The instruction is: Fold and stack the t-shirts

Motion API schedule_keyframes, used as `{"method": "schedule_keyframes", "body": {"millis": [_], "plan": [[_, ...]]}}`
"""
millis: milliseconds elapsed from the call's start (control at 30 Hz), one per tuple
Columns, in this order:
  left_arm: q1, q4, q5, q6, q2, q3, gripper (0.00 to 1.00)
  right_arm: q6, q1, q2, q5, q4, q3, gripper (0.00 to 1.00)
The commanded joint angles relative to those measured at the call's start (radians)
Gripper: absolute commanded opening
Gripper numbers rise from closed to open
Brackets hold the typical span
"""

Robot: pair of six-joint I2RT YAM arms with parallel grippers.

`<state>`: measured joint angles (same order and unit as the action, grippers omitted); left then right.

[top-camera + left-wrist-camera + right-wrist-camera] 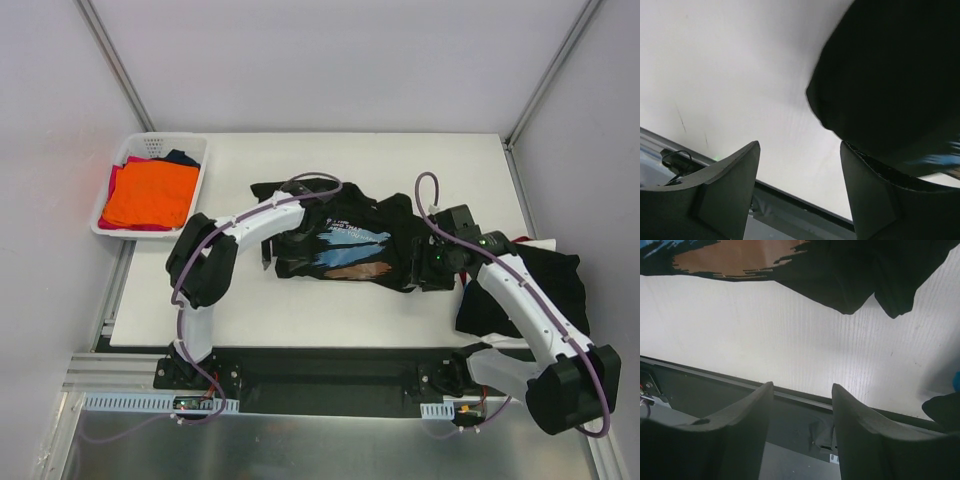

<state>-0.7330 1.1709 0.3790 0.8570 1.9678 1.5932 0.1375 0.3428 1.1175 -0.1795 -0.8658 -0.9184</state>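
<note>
White lattice basket (155, 145) (plastic, seemingly) sits far left on the table (400, 170).

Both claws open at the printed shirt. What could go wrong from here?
1. Printed t-shirt lies bunched in overlapping folds, so the left claw or right claw may pinch several layers.
2. Black t-shirt hangs over the table edge under the right arm; a sweep could drag it off.

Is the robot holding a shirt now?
Nothing is held: the left end effector and the right end effector are open and empty beside the printed t-shirt.
</note>
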Motion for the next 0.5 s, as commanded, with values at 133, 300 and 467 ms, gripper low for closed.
{"method": "schedule_keyframes", "body": {"millis": [133,300,467], "plan": [[0.012,-0.036,0.001,0.024,-0.125,-0.248,0.66,0.005,-0.002,-0.133,-0.028,-0.068,0.038,0.56],[0.023,-0.238,-0.066,-0.029,-0.136,-0.305,0.66,0.005,-0.004,-0.160,-0.021,-0.113,0.023,0.56],[0.041,-0.468,-0.224,-0.118,-0.159,-0.337,0.65,-0.002,-0.002,-0.163,-0.009,-0.150,-0.004,0.56]]}}
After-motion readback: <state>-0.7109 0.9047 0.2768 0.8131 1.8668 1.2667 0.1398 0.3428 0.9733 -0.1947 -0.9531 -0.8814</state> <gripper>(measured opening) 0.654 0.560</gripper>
